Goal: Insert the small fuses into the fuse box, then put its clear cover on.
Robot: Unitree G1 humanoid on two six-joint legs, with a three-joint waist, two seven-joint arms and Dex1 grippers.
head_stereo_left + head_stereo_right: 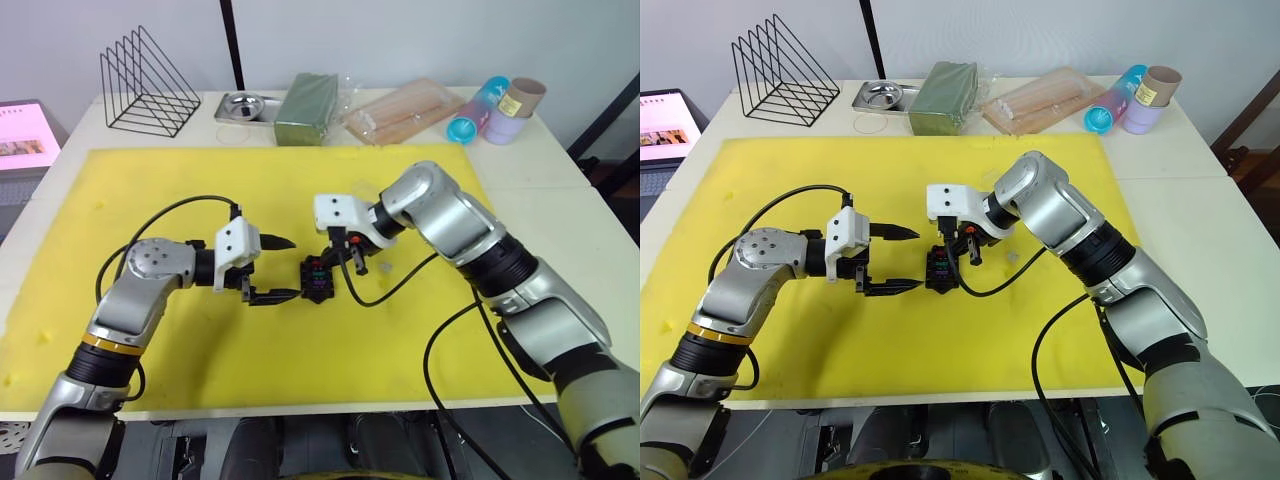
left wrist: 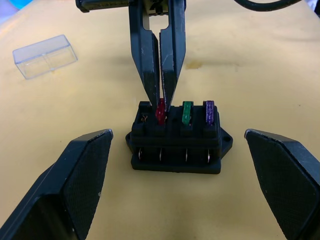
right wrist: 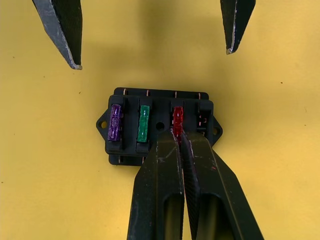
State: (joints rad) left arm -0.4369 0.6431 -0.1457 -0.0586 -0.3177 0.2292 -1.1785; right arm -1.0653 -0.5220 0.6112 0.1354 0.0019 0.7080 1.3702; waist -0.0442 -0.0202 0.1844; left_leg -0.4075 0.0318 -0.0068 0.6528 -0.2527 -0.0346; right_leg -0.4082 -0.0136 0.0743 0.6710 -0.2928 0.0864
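Right wrist view: three fuses, purple (image 3: 115, 128), green (image 3: 143, 129), red (image 3: 177, 118) clamped by right pincer (image 3: 180, 141); left pincer (image 2: 175, 185) apart.

the fuse box (image 1: 318, 277) sits on the mat (image 1: 150, 350), mid-table, between the left gripper (image 1: 282, 268) on its left and the right gripper (image 2: 160, 102) above it. three fuses (image 3: 143, 123) stand in its slots, side by side. the cover (image 2: 45, 55) lies on the mat right of the box. behind the mat: rack (image 1: 147, 85), tray (image 1: 243, 107), block (image 1: 307, 107), bag (image 1: 403, 111), cups (image 1: 500, 108).
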